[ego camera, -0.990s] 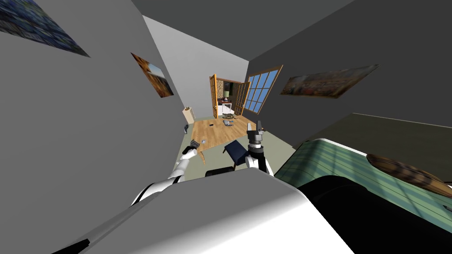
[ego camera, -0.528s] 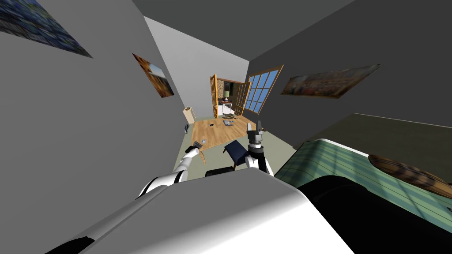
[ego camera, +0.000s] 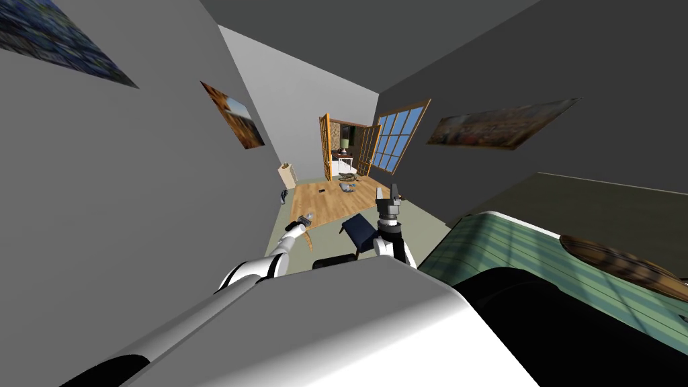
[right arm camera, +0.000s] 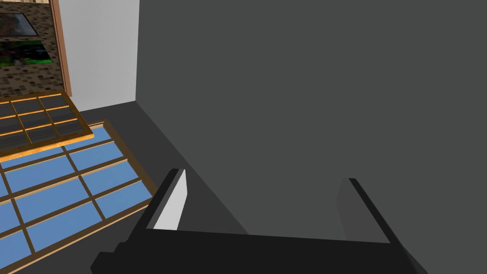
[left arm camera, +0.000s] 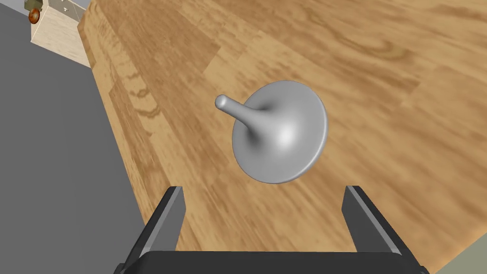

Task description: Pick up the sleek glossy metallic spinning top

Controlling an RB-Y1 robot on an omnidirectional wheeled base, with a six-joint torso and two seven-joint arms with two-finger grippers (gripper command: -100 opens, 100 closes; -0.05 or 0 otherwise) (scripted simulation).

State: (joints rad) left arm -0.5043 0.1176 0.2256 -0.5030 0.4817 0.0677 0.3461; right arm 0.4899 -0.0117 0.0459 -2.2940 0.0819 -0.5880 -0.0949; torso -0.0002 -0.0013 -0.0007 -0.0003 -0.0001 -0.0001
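left gripper [left arm camera: 264, 189] wide open over wooden table [left arm camera: 380, 71], grey spinning top [left arm camera: 280, 133] at its 12 o'clock, untouched, right gripper [right arm camera: 264, 176] released too, off at 3 o'clock

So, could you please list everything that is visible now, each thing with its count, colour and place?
table: one, light brown wood, ahead of me.
spinning top: one, plain grey, on the table near its edge.
small things: a few, dark and grey, at the table's far end; too small to name.
seat: one, dark blue, beside the table's near end.
bed: one, green striped cover, on my right.
wall pictures: three, on the grey walls.
window: one, blue panes, wooden frame, right wall.
left claw: open, over the table, the top just ahead of its fingers.
right claw: open, raised near the seat.
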